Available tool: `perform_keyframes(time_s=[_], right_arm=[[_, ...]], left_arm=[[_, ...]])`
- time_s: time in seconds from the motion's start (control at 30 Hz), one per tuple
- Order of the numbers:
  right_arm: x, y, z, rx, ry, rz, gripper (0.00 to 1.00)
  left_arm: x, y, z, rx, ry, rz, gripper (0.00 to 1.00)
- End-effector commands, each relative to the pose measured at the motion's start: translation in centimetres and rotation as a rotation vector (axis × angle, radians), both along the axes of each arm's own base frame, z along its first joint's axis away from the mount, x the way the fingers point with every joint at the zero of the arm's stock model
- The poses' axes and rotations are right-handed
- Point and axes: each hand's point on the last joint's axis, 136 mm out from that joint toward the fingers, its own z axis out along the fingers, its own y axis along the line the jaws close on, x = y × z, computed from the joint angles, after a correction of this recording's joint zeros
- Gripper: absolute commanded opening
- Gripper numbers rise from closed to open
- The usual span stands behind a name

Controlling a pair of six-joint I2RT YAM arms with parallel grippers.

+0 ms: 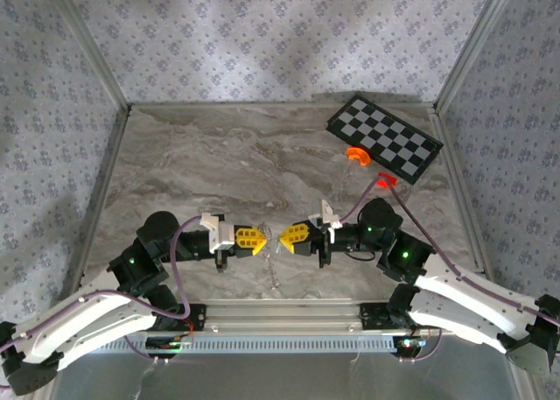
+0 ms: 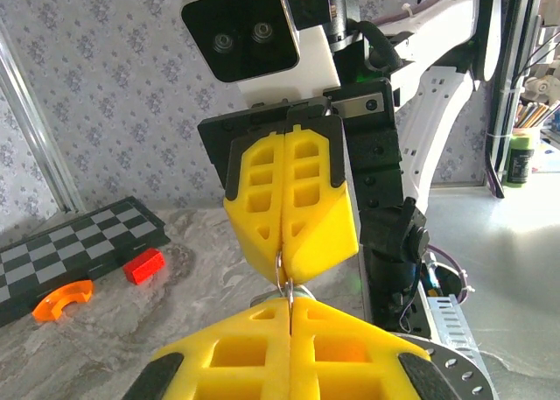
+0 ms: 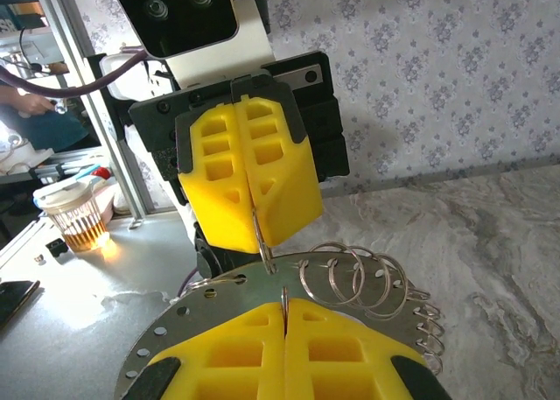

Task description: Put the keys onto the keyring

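Left wrist: left pincer (image 2: 289, 305) and right pincer (image 2: 284, 253) both closed, tips meeting, clamping the keyring (image 2: 287, 282) edge-on. Right wrist: same grip, wire loops (image 3: 357, 277) beside. Top: pincers high over worktop (image 1: 219, 164); keys can't tell.

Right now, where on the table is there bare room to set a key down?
Bare marble table runs along the back from the left wall to the checkerboard. Crowded: right rear, with orange curved piece and red block, and centre, where left gripper and right gripper meet at the keyring.
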Motion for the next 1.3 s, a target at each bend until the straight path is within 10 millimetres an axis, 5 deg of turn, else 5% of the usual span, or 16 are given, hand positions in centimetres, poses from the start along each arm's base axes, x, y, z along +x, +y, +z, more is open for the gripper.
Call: perform_keyframes(time_s=[0.0, 1.27], right_arm=[[-0.58, 0.12, 0.53, 0.027, -0.012, 0.027, 0.00], [-0.47, -0.04, 1.01, 0.064, -0.055, -0.013, 0.00]], left_arm=[[-0.47, 0.13, 2.01, -0.069, -0.045, -0.026, 0.00], [-0.59, -0.03, 2.23, -0.078, -0.034, -0.039, 0.00]])
